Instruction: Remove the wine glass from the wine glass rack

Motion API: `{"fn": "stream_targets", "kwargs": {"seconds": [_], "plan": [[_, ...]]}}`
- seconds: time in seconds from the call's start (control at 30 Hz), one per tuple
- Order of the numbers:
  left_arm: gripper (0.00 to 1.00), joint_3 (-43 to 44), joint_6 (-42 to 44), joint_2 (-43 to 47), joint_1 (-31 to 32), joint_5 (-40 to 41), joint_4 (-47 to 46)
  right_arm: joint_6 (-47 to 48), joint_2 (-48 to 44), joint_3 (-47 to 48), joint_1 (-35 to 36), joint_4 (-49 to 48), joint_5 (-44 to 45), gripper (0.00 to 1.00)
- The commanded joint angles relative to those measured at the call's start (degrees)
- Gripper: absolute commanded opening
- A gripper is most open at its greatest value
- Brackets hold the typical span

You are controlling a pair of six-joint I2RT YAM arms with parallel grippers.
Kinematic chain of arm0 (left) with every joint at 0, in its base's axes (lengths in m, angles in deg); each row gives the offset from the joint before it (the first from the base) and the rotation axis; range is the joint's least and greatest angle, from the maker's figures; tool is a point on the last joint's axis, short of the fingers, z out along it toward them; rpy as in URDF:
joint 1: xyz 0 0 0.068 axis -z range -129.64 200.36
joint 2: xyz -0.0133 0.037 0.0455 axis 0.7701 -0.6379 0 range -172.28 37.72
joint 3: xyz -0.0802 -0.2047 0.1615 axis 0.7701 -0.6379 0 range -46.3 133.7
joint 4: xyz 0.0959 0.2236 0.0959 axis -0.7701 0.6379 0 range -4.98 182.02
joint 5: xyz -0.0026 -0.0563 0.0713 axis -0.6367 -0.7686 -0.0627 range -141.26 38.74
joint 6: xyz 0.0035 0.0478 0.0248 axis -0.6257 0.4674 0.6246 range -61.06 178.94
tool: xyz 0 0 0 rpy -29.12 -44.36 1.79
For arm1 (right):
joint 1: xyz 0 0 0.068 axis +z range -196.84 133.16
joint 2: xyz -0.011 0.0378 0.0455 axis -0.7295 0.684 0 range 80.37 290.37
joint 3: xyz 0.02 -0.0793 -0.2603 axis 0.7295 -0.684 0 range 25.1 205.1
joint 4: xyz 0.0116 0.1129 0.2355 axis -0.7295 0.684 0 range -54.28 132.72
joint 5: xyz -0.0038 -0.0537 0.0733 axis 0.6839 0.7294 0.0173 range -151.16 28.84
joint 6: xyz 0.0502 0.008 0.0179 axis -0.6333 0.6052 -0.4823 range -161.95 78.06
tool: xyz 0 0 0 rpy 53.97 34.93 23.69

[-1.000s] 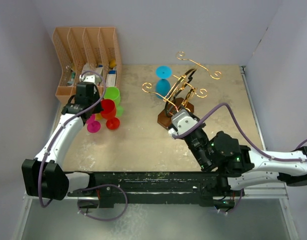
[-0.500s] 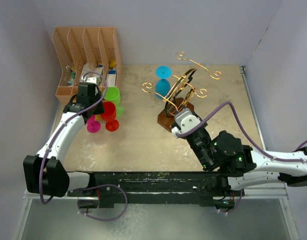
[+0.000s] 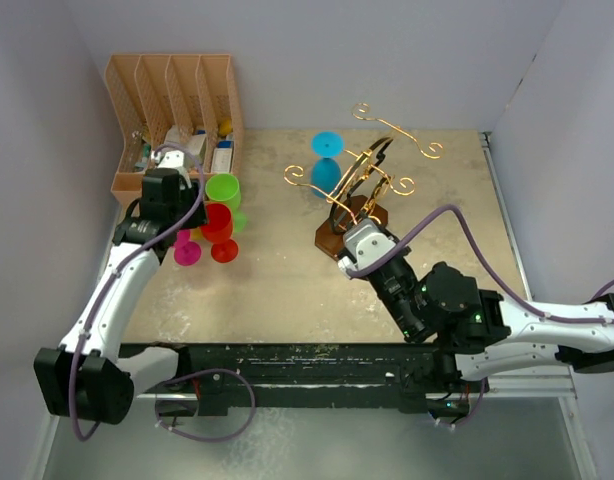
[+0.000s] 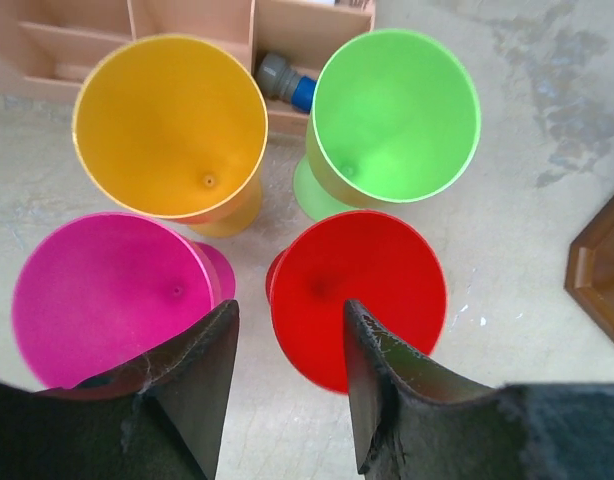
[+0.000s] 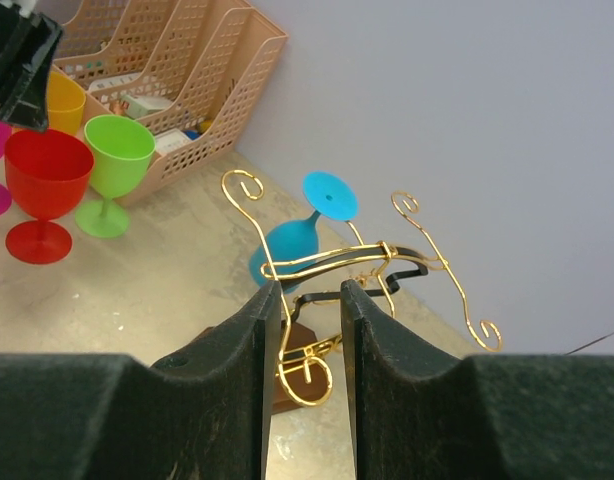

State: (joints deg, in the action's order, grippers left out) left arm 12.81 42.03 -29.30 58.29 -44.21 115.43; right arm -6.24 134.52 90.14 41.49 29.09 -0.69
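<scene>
The wine glass is blue and hangs upside down, foot up, from a far arm of the wine glass rack, a gold wire stand on a brown base. In the right wrist view the wine glass shows beyond the rack. My right gripper is part open at a near scroll arm of the rack, high above the base. My left gripper is open over bare table between a red glass and a pink glass, holding nothing.
A green glass and a yellow glass stand upright behind the red and pink ones. A tan slotted organizer with small items fills the back left corner. Walls close in the left, back and right sides.
My left gripper has opened, let go of the red glass and drawn back slightly from it. The right gripper and the rack have hardly moved.
</scene>
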Motion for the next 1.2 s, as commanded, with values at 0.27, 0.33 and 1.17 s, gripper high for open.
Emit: {"fn": "stream_targets", "kwargs": {"seconds": [0.27, 0.33, 1.17], "plan": [[0.5, -5.38, -1.7, 18.93, 0.25, -0.86, -9.59, -12.99, 5.89, 12.95, -10.46, 9.7, -10.04, 0.37], [0.5, -5.99, -2.06, 21.12, 0.25, 0.24, -9.56, -13.9, 10.51, 17.7, -12.44, 12.93, -10.39, 0.39], [0.5, -6.55, -2.55, 23.59, 0.25, -2.21, -8.97, -73.72, 56.58, 68.88, -74.16, 37.88, -101.54, 0.37]]}}
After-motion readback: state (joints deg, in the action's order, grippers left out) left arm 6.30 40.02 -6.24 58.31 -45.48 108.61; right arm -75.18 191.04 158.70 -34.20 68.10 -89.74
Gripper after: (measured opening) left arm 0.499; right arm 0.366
